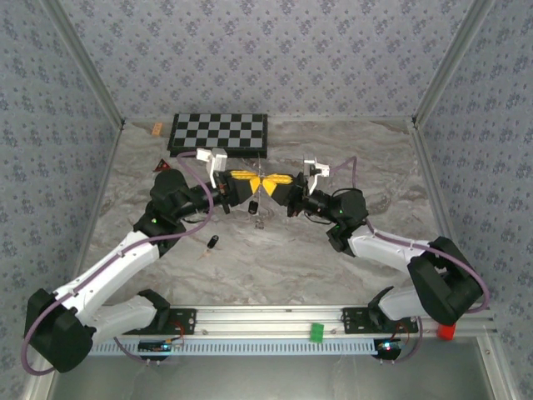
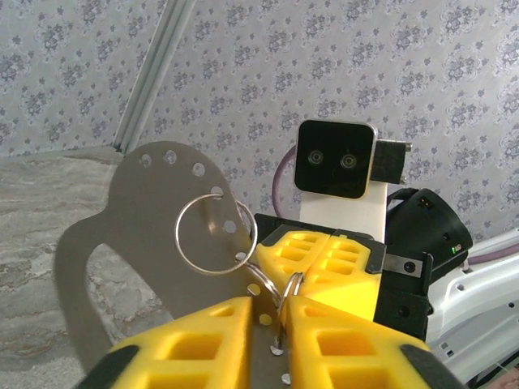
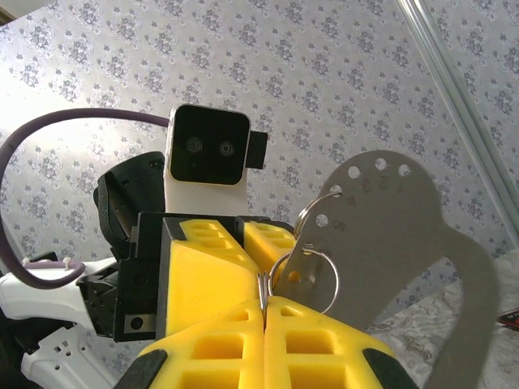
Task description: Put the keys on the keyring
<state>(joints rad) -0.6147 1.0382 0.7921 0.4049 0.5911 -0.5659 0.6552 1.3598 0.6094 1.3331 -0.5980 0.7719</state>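
Your grippers meet above the middle of the marble surface point(image 1: 333, 275), well away from its edges. The left gripper point(image 2: 272, 318) is closing on the grey perforated metal plate point(image 2: 154, 219). The right gripper point(image 3: 264, 312) pinches the thin silvery wire keyring point(image 3: 308, 279). Small black-headed keys point(image 1: 214, 242) lie nearby, their blades indistinct.

Bright, even light falls from above, leaving only soft, faint shadows under the arms point(image 1: 125, 267) on the bench point(image 1: 275, 267). Wrist views are sharp on the wallpaper point(image 2: 324, 65), slightly soft on the near yellow fingers point(image 2: 203, 340); a mild glint edges the keyring point(image 2: 179, 237)
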